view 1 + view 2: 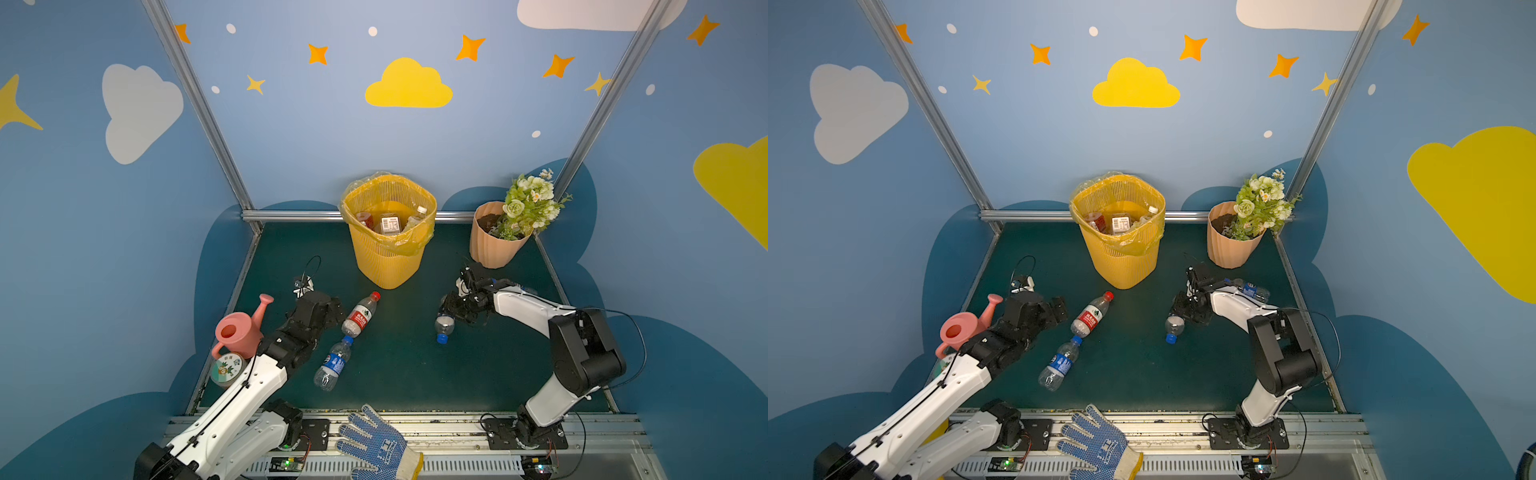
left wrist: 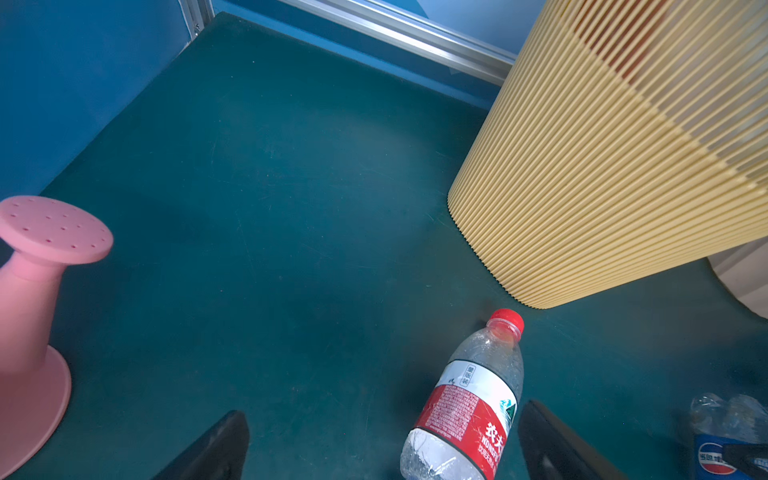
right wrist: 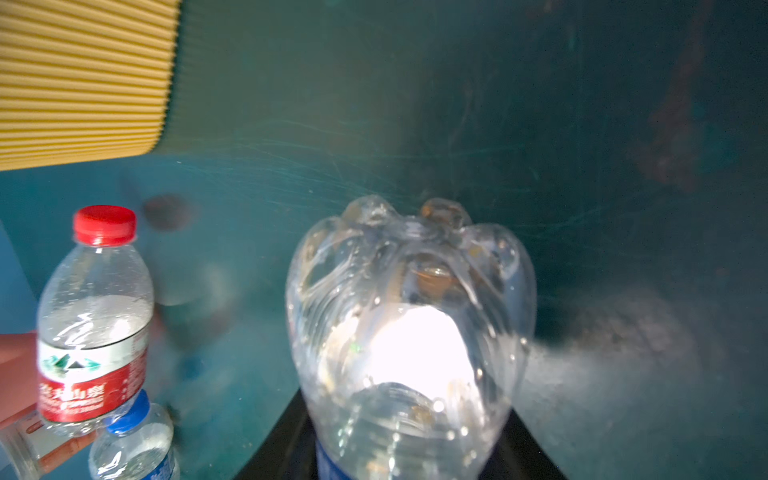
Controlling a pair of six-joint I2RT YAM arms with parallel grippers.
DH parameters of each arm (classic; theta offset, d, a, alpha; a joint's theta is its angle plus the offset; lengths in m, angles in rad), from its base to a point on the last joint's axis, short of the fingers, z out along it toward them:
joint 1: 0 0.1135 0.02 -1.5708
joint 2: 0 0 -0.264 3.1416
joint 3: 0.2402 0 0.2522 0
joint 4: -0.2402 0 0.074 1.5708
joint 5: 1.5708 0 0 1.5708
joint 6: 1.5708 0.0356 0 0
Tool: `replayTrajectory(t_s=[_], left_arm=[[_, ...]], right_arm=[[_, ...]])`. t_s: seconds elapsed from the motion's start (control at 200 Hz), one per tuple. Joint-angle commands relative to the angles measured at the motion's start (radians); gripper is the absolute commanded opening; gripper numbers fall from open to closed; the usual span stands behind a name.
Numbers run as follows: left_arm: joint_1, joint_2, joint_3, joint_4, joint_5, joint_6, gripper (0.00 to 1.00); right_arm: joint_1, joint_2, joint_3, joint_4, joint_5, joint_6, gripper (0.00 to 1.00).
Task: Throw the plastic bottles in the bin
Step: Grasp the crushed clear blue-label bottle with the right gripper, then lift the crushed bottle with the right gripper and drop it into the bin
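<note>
Closest to me, a glove [image 1: 380,446] lies on the front rail. On the mat [image 1: 399,374] at the left stand a jar [image 1: 226,369] and a pink can [image 1: 241,330]. A blue bottle [image 1: 333,365] lies on its side, cap right by the base of the red bottle [image 1: 360,314], whose own cap points at the bin [image 1: 388,266]. The left gripper [image 1: 337,312] sits just beside that red bottle, jaws spread wide, holding nothing. Over on the right, the right gripper [image 1: 455,311] clamps a third bottle [image 1: 444,324], blue cap toward me; off the mat or not, I can't tell. A fourth bottle [image 1: 1252,290] lies behind that arm. At the back stands the bin, a bottle and some other things inside, the flower pot [image 1: 492,245] to its right.
</note>
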Motion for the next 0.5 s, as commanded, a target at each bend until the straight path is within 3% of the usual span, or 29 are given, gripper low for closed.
replayTrajectory(t_s=[0.0,0.295,0.496], left_arm=[[0.005,-0.013,-0.012,-0.015,-0.013,-0.013,1.0],[0.006,-0.001,-0.021,-0.016,-0.003,-0.024,1.0],[0.011,0.031,-0.024,-0.02,0.016,-0.038,1.0]], right_arm=[[0.005,-0.094,0.021,0.022,0.027,-0.025,0.47],[-0.015,-0.365,0.12,0.096,0.124,-0.117,0.5],[-0.024,-0.493,0.321,0.218,0.2,-0.231,0.53]])
